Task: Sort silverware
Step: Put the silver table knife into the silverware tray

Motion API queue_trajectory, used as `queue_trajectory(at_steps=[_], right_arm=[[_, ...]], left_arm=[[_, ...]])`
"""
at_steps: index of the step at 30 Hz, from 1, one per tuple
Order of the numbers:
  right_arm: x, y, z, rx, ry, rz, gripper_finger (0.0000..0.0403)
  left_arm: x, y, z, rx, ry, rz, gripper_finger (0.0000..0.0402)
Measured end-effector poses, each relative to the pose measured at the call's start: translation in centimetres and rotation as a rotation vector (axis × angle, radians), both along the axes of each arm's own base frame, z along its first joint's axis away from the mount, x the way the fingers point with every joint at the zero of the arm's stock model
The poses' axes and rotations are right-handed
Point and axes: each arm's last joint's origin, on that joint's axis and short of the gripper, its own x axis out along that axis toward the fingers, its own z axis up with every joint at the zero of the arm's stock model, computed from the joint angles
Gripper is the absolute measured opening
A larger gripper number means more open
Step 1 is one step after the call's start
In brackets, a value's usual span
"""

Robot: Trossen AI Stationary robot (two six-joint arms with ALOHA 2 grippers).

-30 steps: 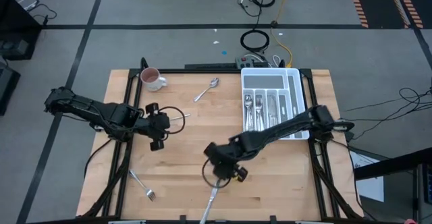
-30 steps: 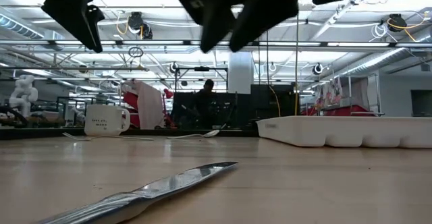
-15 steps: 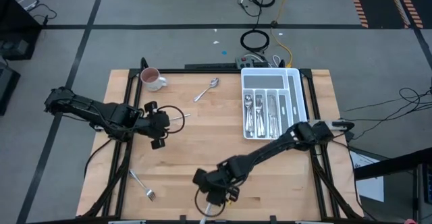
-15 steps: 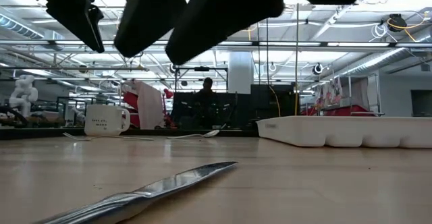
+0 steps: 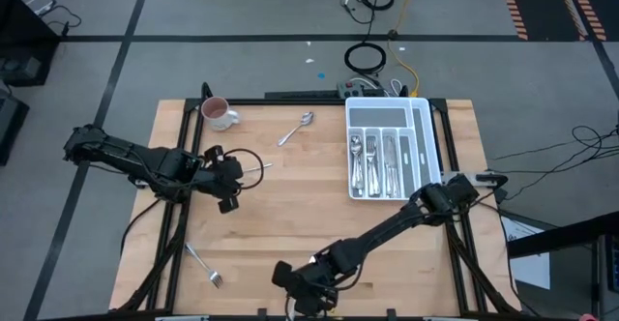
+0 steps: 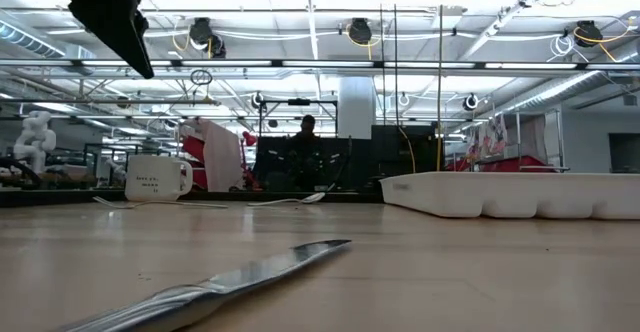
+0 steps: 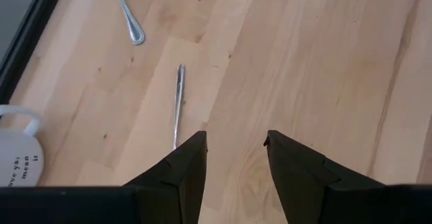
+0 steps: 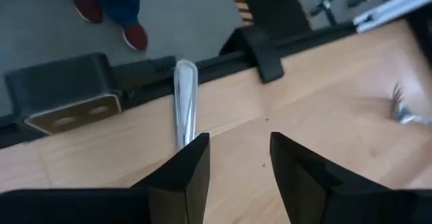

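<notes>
Open right gripper (image 8: 237, 158) low over knife (image 8: 184, 97) at near table (image 5: 290, 215) edge.
Farther: fork (image 5: 204, 265) lying near-left; left gripper (image 7: 235, 158), fingers spread, empty, above a utensil handle (image 7: 178, 102); spoon (image 5: 297, 128) beside mug (image 5: 218, 113); sorted silverware (image 5: 377, 161) in tray (image 5: 422, 128).

light: bright, even, from ceiling strip lamps (image 6: 300, 34) in low view | shadows: soft, faint on table (image 5: 290, 215) | glare: sheen seen on knife (image 6: 230, 280) blade | blur: near knife end defocused; right wrist view slightly smeared
</notes>
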Motion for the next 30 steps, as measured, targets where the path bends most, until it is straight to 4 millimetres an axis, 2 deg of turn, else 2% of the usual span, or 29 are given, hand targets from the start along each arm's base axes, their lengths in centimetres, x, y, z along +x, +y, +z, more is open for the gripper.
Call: queue_trajectory(at_steps=[5,9,16,23,30], right_arm=[[0.6,0.0,-1.9,0.001,0.018,-0.001,0.0144],[0.8,0.2,-2.3,0.017,0.003,0.003,0.0144],[0.3,0.6,-3.1,0.051,0.091,0.008,0.0144],[0.6,0.8,-5.8,0.035,0.133,0.002,0.0144],[0.4,0.1,-7.2,0.038,0.254,-0.091,0.013]], left_arm=[[0.0,0.0,0.0,0.002,-0.001,0.002,0.0162],[0.0,0.0,0.0,0.006,-0.002,0.003,0.0162],[0.0,0.1,0.0,0.025,-0.007,0.012,0.0162],[0.0,0.1,0.1,0.05,-0.018,0.025,0.0162],[0.1,0.1,0.1,0.05,-0.02,0.026,0.0162]])
